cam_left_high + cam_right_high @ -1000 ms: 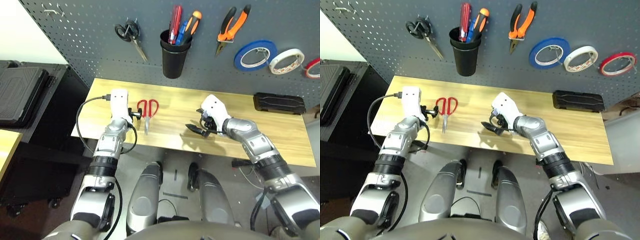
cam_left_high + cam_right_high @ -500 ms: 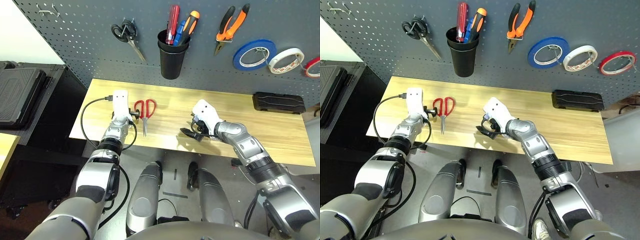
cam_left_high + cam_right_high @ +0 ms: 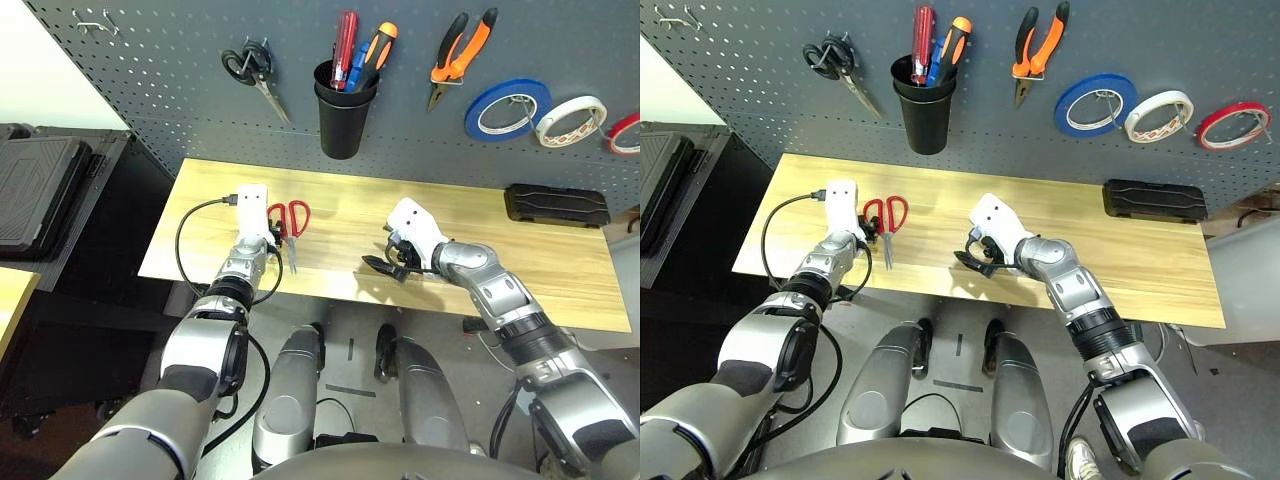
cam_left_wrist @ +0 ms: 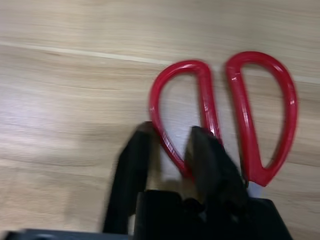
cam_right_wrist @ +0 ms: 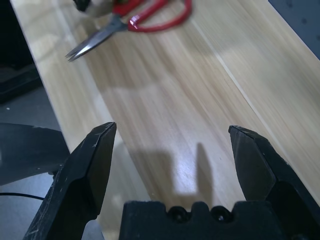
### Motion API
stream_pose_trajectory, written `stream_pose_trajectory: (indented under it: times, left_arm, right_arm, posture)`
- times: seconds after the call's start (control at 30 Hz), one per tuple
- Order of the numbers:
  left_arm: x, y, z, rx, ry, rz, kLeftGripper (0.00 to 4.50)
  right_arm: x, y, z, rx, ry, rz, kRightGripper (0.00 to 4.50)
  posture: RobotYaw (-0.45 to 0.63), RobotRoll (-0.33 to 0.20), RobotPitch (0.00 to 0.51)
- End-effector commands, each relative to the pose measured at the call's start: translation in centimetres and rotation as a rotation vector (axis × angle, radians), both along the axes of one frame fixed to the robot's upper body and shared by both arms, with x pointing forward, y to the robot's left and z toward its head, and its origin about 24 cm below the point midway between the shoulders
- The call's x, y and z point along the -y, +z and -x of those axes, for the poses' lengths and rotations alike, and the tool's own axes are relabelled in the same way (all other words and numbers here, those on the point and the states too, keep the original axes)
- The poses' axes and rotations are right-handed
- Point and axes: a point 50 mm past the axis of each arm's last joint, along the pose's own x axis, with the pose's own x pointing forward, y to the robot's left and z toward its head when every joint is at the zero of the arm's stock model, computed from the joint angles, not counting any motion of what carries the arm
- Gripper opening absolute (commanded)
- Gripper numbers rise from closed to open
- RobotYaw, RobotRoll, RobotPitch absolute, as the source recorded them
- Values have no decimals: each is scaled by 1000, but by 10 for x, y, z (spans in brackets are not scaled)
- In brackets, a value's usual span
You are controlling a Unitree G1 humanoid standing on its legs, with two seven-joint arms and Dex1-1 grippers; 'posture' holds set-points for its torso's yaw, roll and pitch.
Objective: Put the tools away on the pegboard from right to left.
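Note:
Red-handled scissors (image 3: 290, 218) lie on the wooden table (image 3: 560, 270), blades pointing to the front edge. My left gripper (image 4: 170, 145) is at their handles, its two black fingers (image 4: 135, 165) closing around the band of one red loop (image 4: 172, 125). My right gripper (image 5: 172, 135) hovers open near the table's front middle, nothing between its fingers. On the pegboard (image 3: 150, 100) hang the orange-and-black pliers (image 3: 458, 55) and the red tape ring (image 3: 1234, 124). The red-handled screwdriver (image 3: 347, 45) stands in a black cup (image 3: 340, 120).
Black-handled scissors (image 3: 255, 70) hang left of the cup. Blue tape (image 3: 508, 108) and white tape (image 3: 572, 120) hang between the pliers and the red ring. Bare hooks (image 3: 98, 22) sit at the board's upper left. A black case (image 3: 557, 206) lies at the table's back right.
My left gripper has slid right up to the scissors' handles and its fingers are closing around one loop. The right arm drew slightly left, then held still.

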Motion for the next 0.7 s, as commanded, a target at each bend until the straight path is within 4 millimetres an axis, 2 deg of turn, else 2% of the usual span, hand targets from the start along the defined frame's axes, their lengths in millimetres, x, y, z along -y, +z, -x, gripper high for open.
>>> stream_pose_trajectory:
  times: [0.03, 0.2, 0.47, 0.7]
  left_arm:
    - [-2, -22, 17, -85, 26, 15, 44]
    - [1, -15, 20, -14, 65, 83, 44]
    - [1, 32, 44, 218, 115, 242, 44]
    - [-9, 70, 70, 443, 83, 369, 44]
  right_arm:
    - [1, -1, 4, 3, 54, -10, 4500]
    - [4, 2, 5, 42, 107, -25, 4500]
    - [18, 20, -1, 183, 149, -126, 4500]
    - [34, 45, 1, 351, 180, -348, 4500]
  posture:
    - [209, 0, 268]
    - [227, 0, 253]
    - [269, 0, 242]
    - [304, 0, 239]
